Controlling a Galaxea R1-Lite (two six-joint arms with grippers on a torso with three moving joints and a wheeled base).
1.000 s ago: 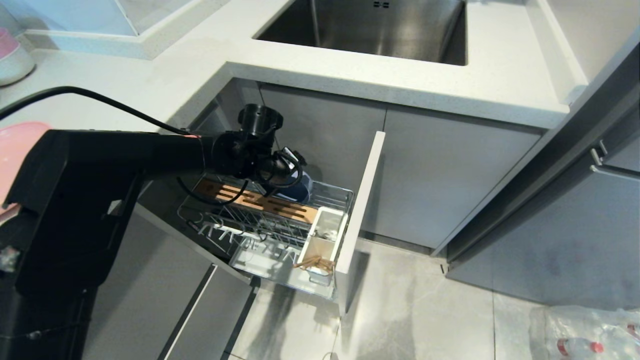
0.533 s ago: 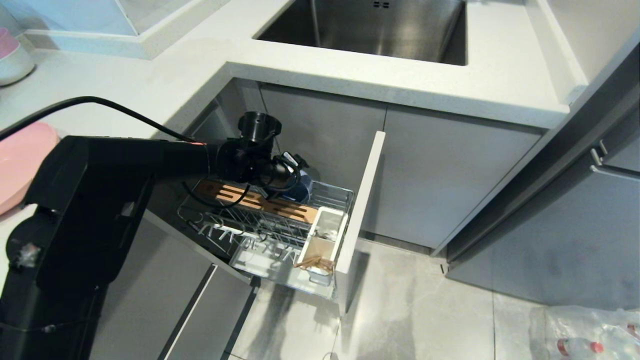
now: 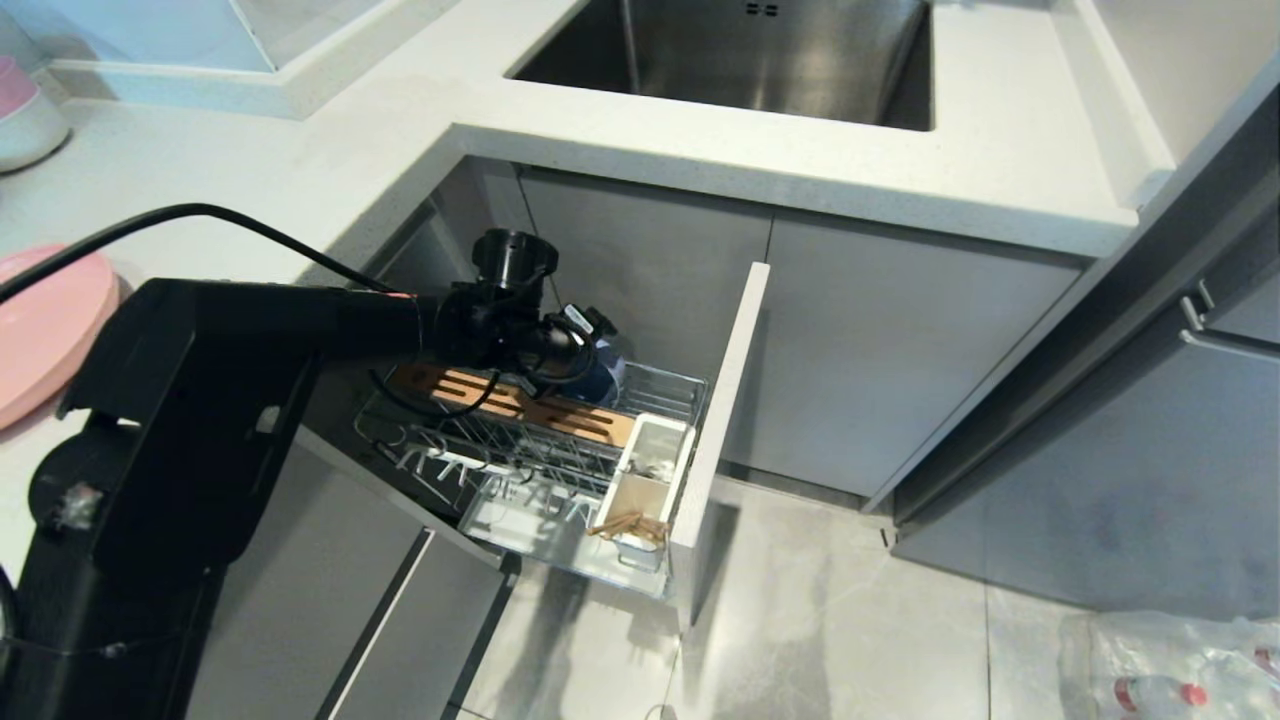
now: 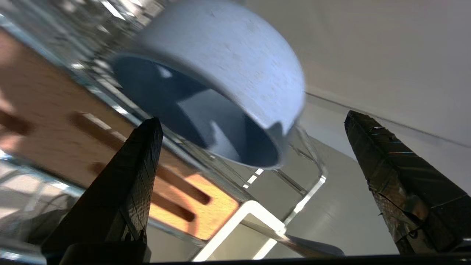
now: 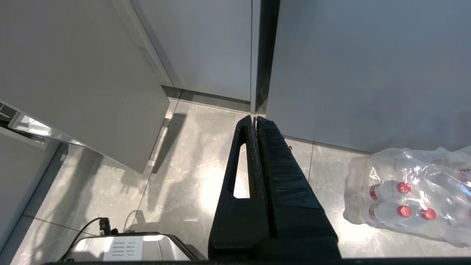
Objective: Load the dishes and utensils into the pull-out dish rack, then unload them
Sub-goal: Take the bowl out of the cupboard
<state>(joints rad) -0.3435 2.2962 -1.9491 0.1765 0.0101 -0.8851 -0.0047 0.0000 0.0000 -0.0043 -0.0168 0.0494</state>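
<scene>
The left gripper (image 4: pixel 254 121) reaches over the back of the pull-out dish rack (image 3: pixel 665 385), which stands drawn out of the cabinet below the left worktop. Its fingers (image 4: pixel 125 184) are spread wide and hold nothing. In the left wrist view the blue bowl (image 4: pixel 235 66) lies tipped on its side between and beyond the two fingertips, its opening facing the camera, resting on the rack's wires just beside the slotted wooden strip (image 4: pixel 66 147). No finger touches the bowl. In the head view the bowl (image 3: pixel 603 372) shows only as a dark blue patch behind the wrist, at the rear of the rack next to the wooden strip (image 3: pixel 560 415).

The white utensil caddy (image 3: pixel 655 470) sits at the front end of the rack against the narrow front panel (image 3: pixel 725 400). The chopsticks (image 3: pixel 628 526) lie in its nearer compartment, sticking out over its edge. Something pale lies in the farther compartment, but I cannot tell what it is.

The pink plate (image 3: pixel 45 330) rests on the worktop (image 3: pixel 300 170) at its left edge, well apart from the rack.

The right gripper (image 5: pixel 255 119) hangs low, pointing about level toward the grey cabinet doors, its fingers pressed together and empty. A shrink-wrapped pack of bottles (image 5: pixel 408 195) lies on the floor beside it.
</scene>
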